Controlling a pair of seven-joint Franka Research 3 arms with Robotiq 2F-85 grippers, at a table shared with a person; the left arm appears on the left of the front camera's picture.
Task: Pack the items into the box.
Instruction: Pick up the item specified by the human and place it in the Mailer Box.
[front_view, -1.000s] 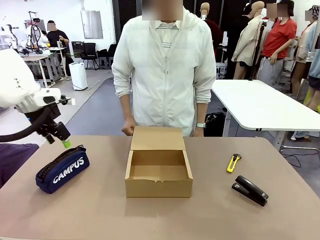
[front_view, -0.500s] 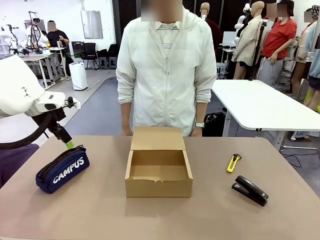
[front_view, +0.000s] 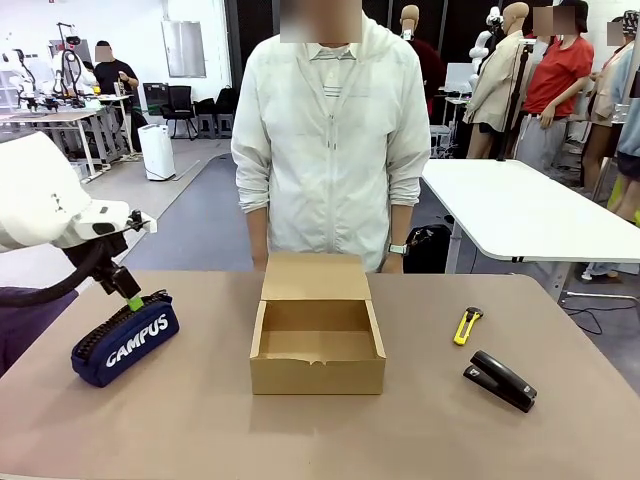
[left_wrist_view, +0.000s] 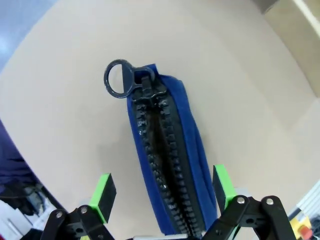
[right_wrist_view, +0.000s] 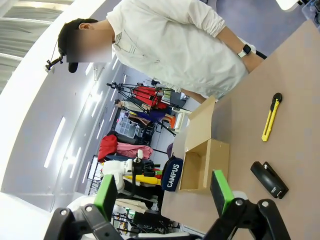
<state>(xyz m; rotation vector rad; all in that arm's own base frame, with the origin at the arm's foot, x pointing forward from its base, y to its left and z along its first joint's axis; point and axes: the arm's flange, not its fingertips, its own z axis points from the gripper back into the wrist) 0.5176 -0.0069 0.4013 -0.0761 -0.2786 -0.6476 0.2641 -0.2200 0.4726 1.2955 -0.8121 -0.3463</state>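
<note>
On the worktop (front_view: 200, 430) the open box (front_view: 317, 376) is parked mid-frame, pouch (front_view: 125, 340) lower left, knife (front_view: 467, 325) centre right. The left jaws are spread wide over the pouch's zip, nothing gripped; the right jaws are gaping too, empty. If only the zip ridge gets pinched, the pouch could be dropped.

You see the navy blue pouch (front_view: 125, 338) with white "CAMPUS" lettering lying at the left side of the table, turned diagonally, its black zip open and facing upward. The brown cardboard box (front_view: 317, 375) stands in the middle, its flap lid open and raised at the far edge. The yellow-and-black utility knife (front_view: 467, 325) lies flat to the right of the box, well apart from it.
</note>
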